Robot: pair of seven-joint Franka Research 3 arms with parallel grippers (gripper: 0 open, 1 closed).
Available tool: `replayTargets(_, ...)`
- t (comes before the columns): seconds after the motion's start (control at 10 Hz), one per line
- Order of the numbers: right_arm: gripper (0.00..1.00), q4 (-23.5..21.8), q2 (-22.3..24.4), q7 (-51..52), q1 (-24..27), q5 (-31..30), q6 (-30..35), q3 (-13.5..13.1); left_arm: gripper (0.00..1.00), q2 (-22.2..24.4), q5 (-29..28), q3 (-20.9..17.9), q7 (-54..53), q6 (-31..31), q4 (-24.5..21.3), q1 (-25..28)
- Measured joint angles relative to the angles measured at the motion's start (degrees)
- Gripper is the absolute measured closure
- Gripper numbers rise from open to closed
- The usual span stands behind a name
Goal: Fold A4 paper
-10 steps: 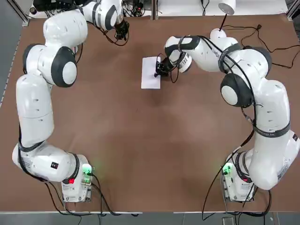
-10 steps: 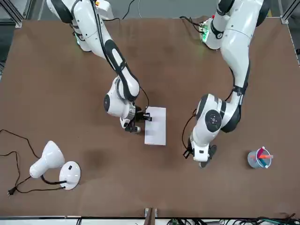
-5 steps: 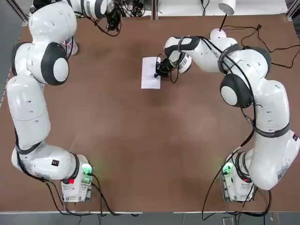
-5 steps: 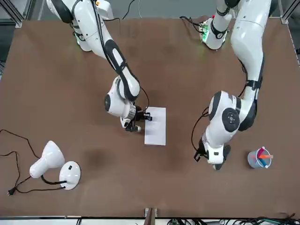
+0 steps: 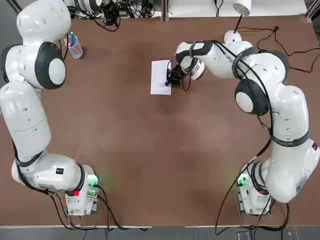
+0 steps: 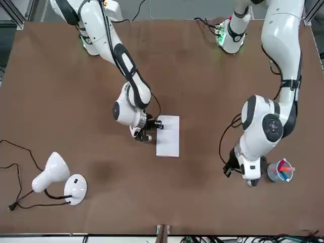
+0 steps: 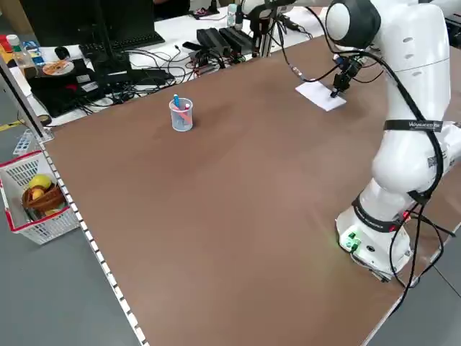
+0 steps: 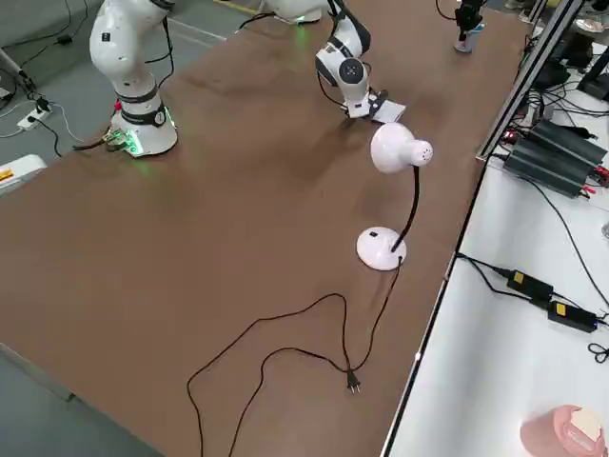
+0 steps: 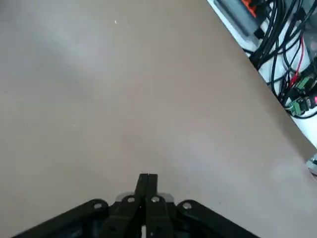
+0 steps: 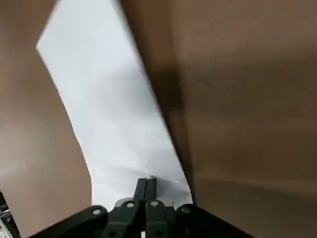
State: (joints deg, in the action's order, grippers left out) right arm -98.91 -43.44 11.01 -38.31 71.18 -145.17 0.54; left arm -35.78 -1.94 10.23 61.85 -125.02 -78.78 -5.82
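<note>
At the paper's edge, the right gripper [image 10: 147, 179] stood closed over the white paper [image 6: 168, 136]. Near the pen cup [image 6: 281, 171], the left gripper [image 9: 147, 175] was closed, its fingers together.

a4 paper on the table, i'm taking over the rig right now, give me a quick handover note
Right gripper: shut, at one long edge of the plain white paper sheet; I cannot tell whether it pinches the sheet or only presses on it.
Left gripper: shut, holding nothing, away from the sheet and near the small pale cup of coloured pens.
Sheet: on the brown table, a narrow rectangle.
Done: right gripper is at the paper; whether a fold is made, I cannot tell.
Left: probably check the layers, finish and press any fold, then clear the right arm.
</note>
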Motion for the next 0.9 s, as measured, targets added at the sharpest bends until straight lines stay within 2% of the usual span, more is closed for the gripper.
replayTargets(0.4, 0.99, -3.5, 3.7, 0.0, -0.2, 0.0, 0.1, 0.0, 0.99, 0.3, 0.0, 0.6, -0.8, 0.4, 0.0, 2.0)
replayTargets(0.6, 0.99, -5.0, 4.2, 0.0, -0.2, 0.0, 0.2, 0.0, 0.99, 0.3, 0.0, 2.4, -1.8, 0.4, 0.0, 3.9)
replayTargets(0.9, 0.99, -7.0, 4.9, 0.0, -1.1, 0.0, 0.3, 0.1, 0.99, 0.3, 1.4, 2.6, -3.7, 0.4, -0.2, 4.3)
